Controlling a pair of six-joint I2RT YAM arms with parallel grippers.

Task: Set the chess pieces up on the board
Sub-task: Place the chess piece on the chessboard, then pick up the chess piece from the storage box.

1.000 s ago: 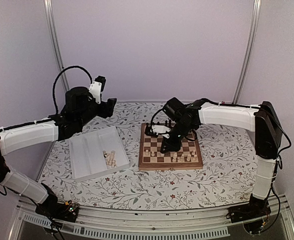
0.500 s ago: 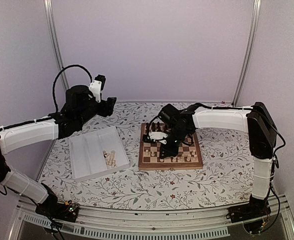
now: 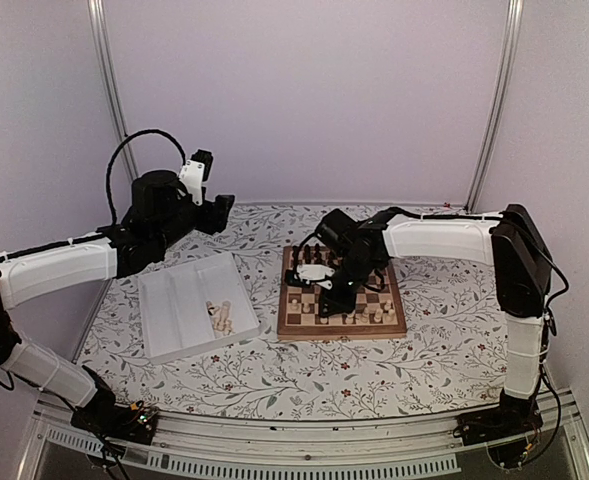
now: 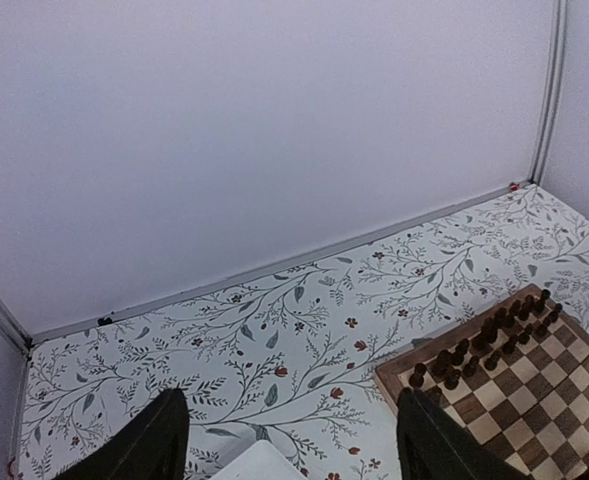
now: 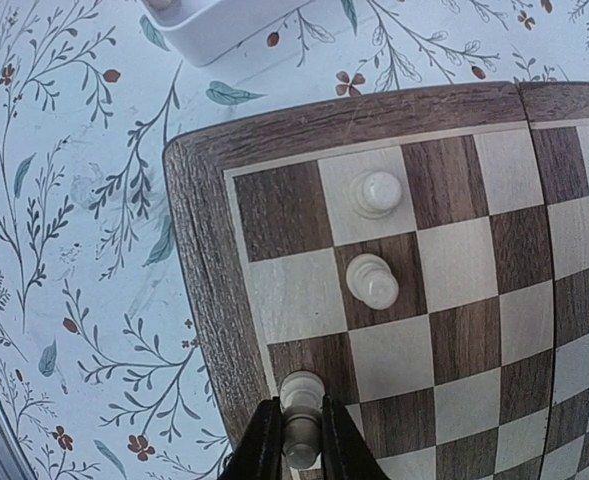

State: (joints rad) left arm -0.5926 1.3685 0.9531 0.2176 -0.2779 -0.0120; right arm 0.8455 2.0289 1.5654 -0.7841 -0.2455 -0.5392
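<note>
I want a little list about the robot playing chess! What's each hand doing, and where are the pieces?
right gripper: shut on a pale chess piece at the left edge of the board
left gripper: open, holding nothing, up above the table
pale pieces on board: two more stand on squares near the held one
dark pieces: lined up along the far side
tray: white, left of the board, a few pale pieces inside

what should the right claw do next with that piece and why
Probably lower it a touch and open. The right claw is shut on a pale chess piece over an edge square of the chessboard, one row nearer the edge than two pale pieces already standing there; whether its base touches is unclear.
</note>
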